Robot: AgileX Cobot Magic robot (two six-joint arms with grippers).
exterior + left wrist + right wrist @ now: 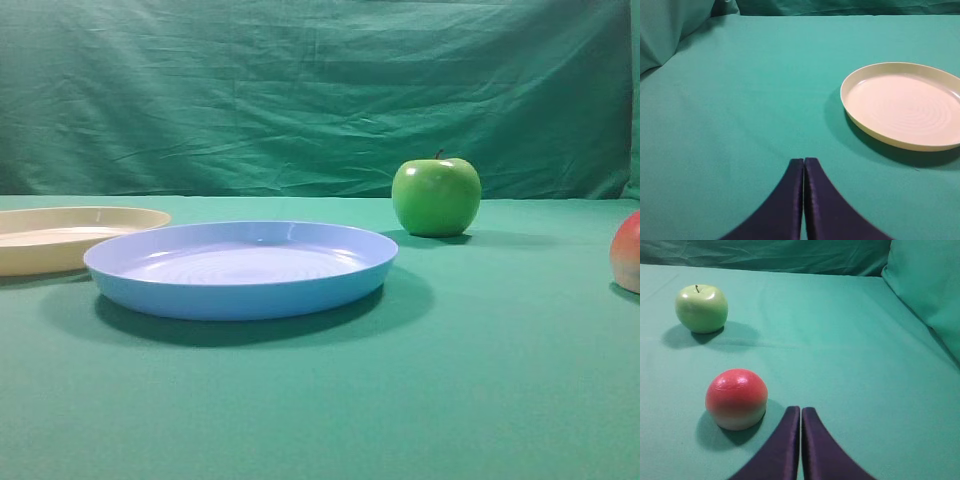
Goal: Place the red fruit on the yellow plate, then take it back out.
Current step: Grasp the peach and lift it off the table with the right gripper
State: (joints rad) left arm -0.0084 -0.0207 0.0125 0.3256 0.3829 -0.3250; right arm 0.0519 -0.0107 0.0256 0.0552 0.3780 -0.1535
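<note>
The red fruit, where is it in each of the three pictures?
Exterior high: the red fruit sits at the far right edge, partly cut off.
Left wrist: not in it.
Right wrist: lower left, just left of the shut right gripper.
Shared landmark: the green apple shows in both.

No text, label, brand or number can be read anywhere — all surfaces are plain, unmarked.

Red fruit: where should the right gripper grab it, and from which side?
Probably across its widest middle, coming down from above. The red fruit is round and smooth, sitting alone on the green cloth, clear of the green apple. The right gripper is shut beside it, so open first.
</note>
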